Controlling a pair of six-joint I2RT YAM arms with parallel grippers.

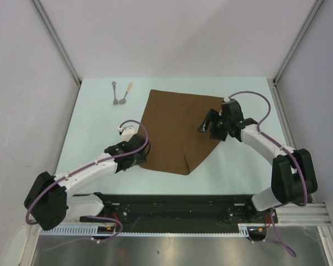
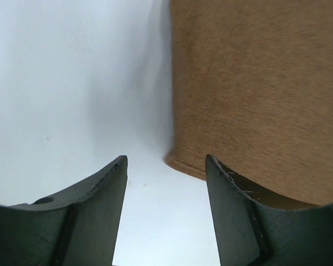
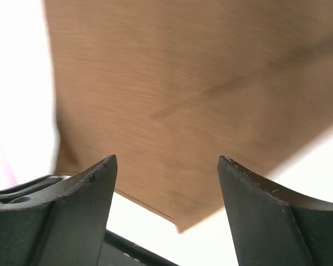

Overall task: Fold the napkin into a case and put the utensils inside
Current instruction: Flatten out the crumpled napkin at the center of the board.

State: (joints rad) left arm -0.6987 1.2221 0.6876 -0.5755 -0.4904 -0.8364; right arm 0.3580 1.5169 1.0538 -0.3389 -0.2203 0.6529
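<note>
The brown napkin [image 1: 175,127] lies on the table's middle, with a flap folded over at its near right part. The two utensils lie side by side at the far left, clear of the cloth: one with a grey handle [image 1: 115,93], one with a tan handle [image 1: 126,92]. My left gripper [image 1: 146,151] is open at the napkin's near left corner [image 2: 255,83], and the cloth's edge and bare table show between its fingers [image 2: 105,188]. My right gripper [image 1: 208,125] hangs open above the cloth's right side [image 3: 183,83], nothing held; a cloth corner shows between its jaws.
The pale table [image 1: 94,127] is boxed in by white walls with metal posts [image 1: 55,39] at the back corners. A black rail [image 1: 172,206] carrying the arm bases runs along the near edge.
</note>
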